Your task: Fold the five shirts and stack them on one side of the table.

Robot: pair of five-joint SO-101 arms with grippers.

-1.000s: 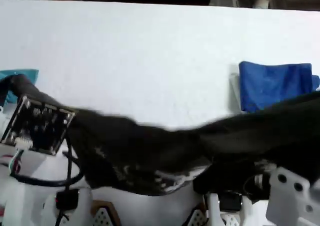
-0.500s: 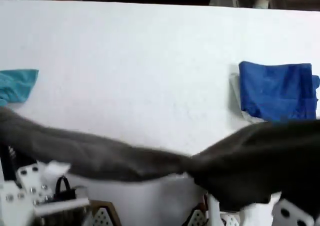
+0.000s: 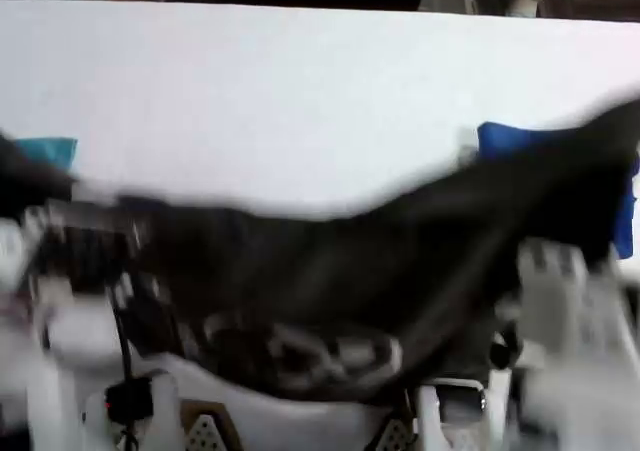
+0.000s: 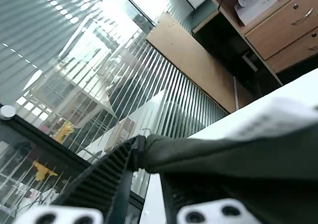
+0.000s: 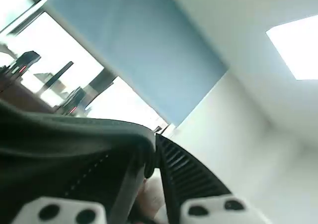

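Dark shirt (image 3: 380,261) has swung up across blue shirt (image 3: 500,139); it stretches between left pincer (image 4: 143,157) and right pincer (image 5: 151,160), each clamped on its edge.

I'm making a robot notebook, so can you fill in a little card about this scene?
Held up: dark shirt, stretched between both arms over the table
Left tool: shut on the dark shirt
Right tool: shut on the dark shirt
Blue shirt: on the table, partly hidden behind the dark shirt
Teal shirt: at the table's edge, apart from the blue one
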